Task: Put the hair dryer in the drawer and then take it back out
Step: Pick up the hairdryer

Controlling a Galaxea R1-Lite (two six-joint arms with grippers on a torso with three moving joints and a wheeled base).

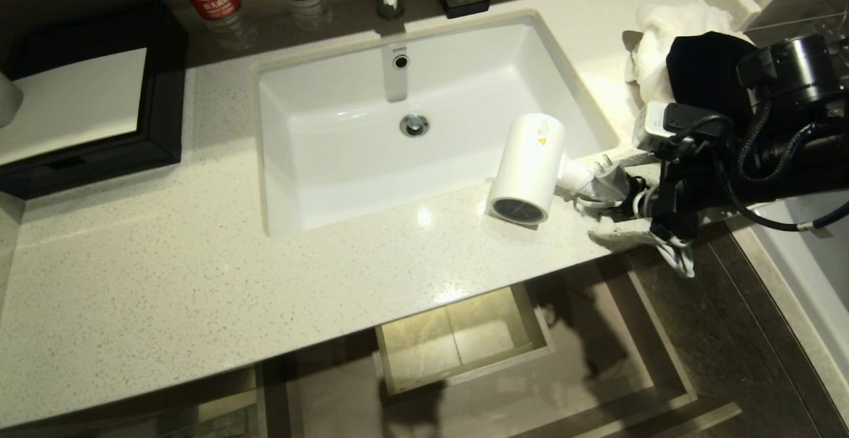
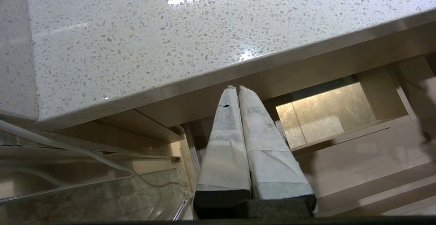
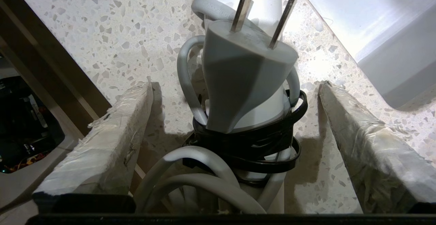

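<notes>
Your right gripper is standing with its two wrapped fingers wide apart, one on each side of the bundled cord and the plug of the hair dryer. The fingers are not touching the bundle; bare counter is showing between them and it. The hair dryer is lying on the speckled counter at the front right corner of the sink, with its grey grille facing the front edge and its cord end pointing to your gripper. Below the counter edge the drawer is standing pulled open. Your left gripper is hanging under the counter edge, its fingers pressed together, holding nothing.
</notes>
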